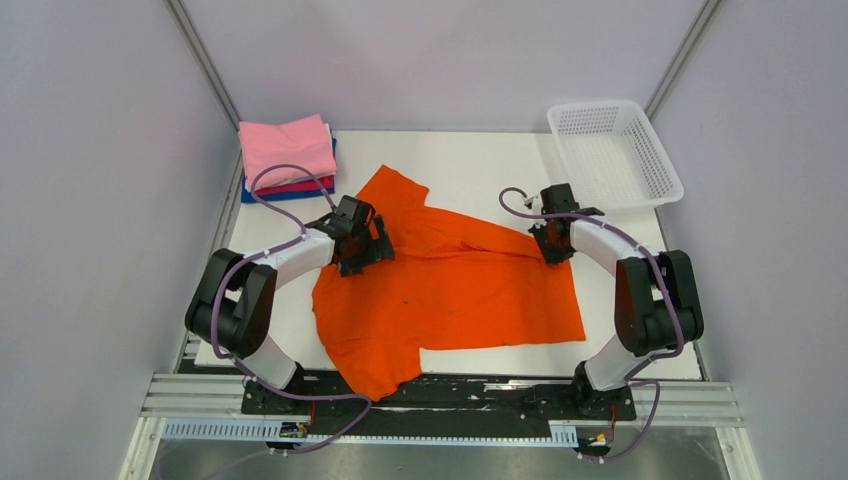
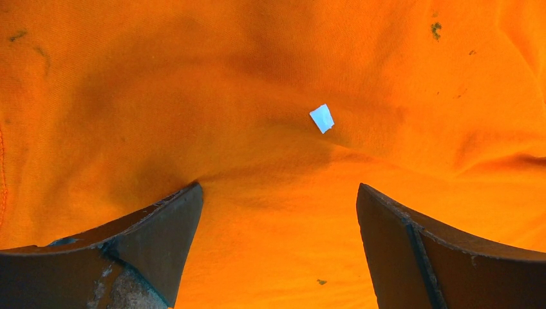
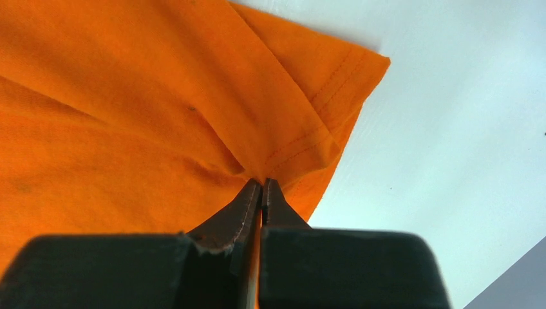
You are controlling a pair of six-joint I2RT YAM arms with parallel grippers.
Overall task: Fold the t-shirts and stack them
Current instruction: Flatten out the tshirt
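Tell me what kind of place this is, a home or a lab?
Probably a robot lab cell, not a home: plain pale lilac partition walls box in a white table, and an aluminium rail carries the arms working an orange t-shirt.

Pale lilac walls (image 1: 100, 150) enclose a white table (image 1: 480, 160), floor (image 1: 450, 465) perhaps grey metal.

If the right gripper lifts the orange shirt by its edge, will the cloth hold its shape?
Probably not: the shirt puckers where the right gripper pinches it, so it should hang limp. It looks thin, so likely light. The rest may drag over the table.
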